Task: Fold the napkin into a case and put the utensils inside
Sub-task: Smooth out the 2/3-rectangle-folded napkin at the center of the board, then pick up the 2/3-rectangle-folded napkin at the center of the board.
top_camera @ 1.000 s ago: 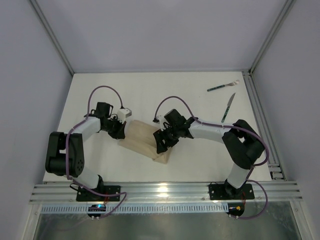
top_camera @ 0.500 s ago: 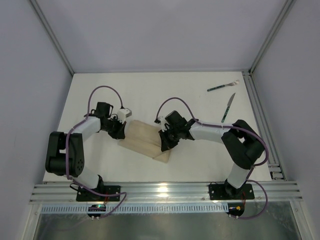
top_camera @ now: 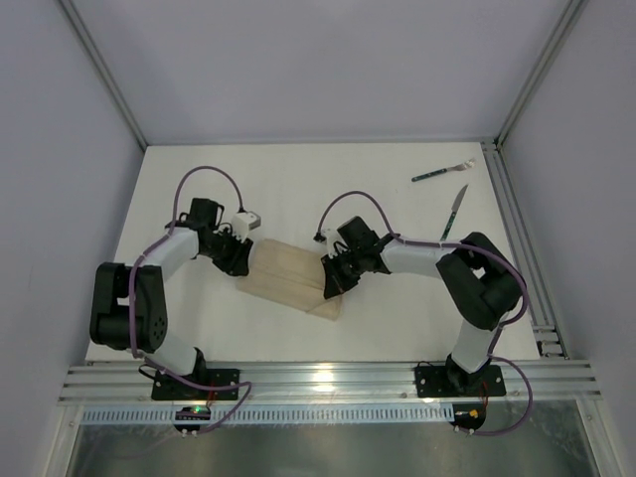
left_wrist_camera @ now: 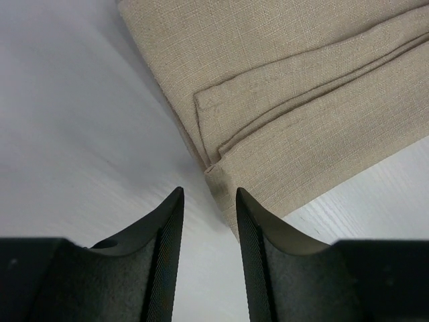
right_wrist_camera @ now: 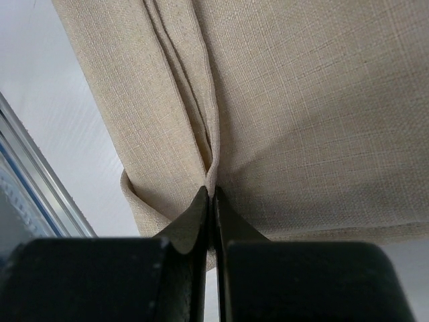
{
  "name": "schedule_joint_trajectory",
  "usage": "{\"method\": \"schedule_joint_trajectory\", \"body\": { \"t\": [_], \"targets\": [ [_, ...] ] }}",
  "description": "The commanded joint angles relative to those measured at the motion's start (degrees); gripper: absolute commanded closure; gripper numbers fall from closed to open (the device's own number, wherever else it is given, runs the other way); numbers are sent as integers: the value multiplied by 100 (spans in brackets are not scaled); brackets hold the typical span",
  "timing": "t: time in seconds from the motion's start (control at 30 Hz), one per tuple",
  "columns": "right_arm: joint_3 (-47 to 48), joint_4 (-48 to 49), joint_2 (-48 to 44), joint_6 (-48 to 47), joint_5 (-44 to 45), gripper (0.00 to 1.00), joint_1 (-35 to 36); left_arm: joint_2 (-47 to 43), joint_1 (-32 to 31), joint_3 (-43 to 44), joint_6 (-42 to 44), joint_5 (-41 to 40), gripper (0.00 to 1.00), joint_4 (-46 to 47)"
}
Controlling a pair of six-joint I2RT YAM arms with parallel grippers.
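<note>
One broad white table top (top_camera: 298, 189) fills most of what we see from above, with pale grey walls around it. Toward its near middle lies the soft beige-tan cloth napkin (top_camera: 288, 276), folded into an oblong band that slants from upper left to lower right, between the two arms. In the wrist views we see its stacked hems (left_wrist_camera: 281, 80) and a long crease running down its weave (right_wrist_camera: 301, 100).

At the band's upper left end we find the black two-fingered left gripper (top_camera: 238, 260). Seen from its own wrist, this gripper (left_wrist_camera: 209, 201) has its jaws partly apart, with bare table and the napkin's edge in the gap. Its ribbed black fingers (left_wrist_camera: 167, 235) hold nothing. The napkin's folded corner lies just ahead of the gap. One fingertip overlaps the cloth's edge in that view, but we cannot tell whether it touches.

Over the band's lower right part sits the black right gripper (top_camera: 331, 281). From its wrist camera we see this gripper (right_wrist_camera: 211, 201) with its fingers (right_wrist_camera: 191, 228) pressed together, a thin ridge of napkin pinched between the tips. The cloth puckers up into the pinch, and a small loop of fabric bulges beside it.

Well apart from the napkin, in the far right corner, we see the slim silver-bladed knife with a dark green handle (top_camera: 454, 214), lying nearly along the side rail. Just beyond it lies the silver-tined fork with a dark green handle (top_camera: 443, 172), near the knife but not touching it.
</note>
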Motion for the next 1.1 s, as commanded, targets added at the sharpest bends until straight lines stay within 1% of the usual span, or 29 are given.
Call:
{"method": "schedule_joint_trajectory", "body": {
  "t": [0.0, 0.1, 0.13, 0.2, 0.23, 0.33, 0.4, 0.47, 0.5, 0.53, 0.6, 0.63, 0.67, 0.73, 0.8, 0.93, 0.97, 1.07],
  "targets": [
    [206, -102, 99, -309, -118, 96, -24, -458, 25, 309, -89, -168, 60, -211],
    [170, -40, 108, -292, -162, 96, -42, -766, -36, 406, -186, -265, 61, -290],
    [170, 3, 99, -274, -214, 96, -42, -828, -167, 397, -195, -283, 63, -299],
    [179, 48, 90, -256, -267, 96, -50, -890, -352, 362, -152, -353, 63, -334],
    [197, 83, 81, -239, -293, 96, -59, -864, -519, 345, -82, -414, 62, -334],
    [214, 83, 90, -230, -241, 92, -103, -609, -695, 344, 33, -511, 58, -273],
    [232, 39, 116, -247, -206, 87, -121, -416, -853, 415, -11, -485, 58, -203],
    [241, 39, 90, -204, -206, 83, -138, -328, -1029, 493, -11, -415, 61, -220],
    [258, 39, 73, -160, -206, 75, -164, -292, -1204, 511, -2, -423, 62, -272],
    [276, 39, 12, -125, -215, 71, -173, -196, -1293, 512, 7, -467, 66, -299],
    [355, -5, -85, -46, -206, 64, -173, -29, -1399, 538, 33, -651, 68, -334],
    [398, -22, -181, -28, -197, 59, -182, 215, -1451, 547, 33, -704, 69, -369],
    [468, -40, -235, -10, -171, 55, -182, 348, -1443, 564, 33, -748, 70, -370],
    [548, -145, -357, 42, -74, 51, -217, 542, -1443, 573, 7, -862, 71, -352],
    [653, -216, -533, 121, -13, 50, -279, 709, -1443, 556, -37, -915, 71, -273],
    [724, -111, -815, 236, 110, 46, -603, 745, -1443, 520, -99, -1021, 71, -89],
    [768, -93, -850, 201, 198, 43, -735, 736, -1452, 512, -99, -1030, 71, -54],
    [1030, -128, -702, -27, 409, 39, -946, 719, -1443, 494, -81, -1004, 69, -53]
  ]
}}
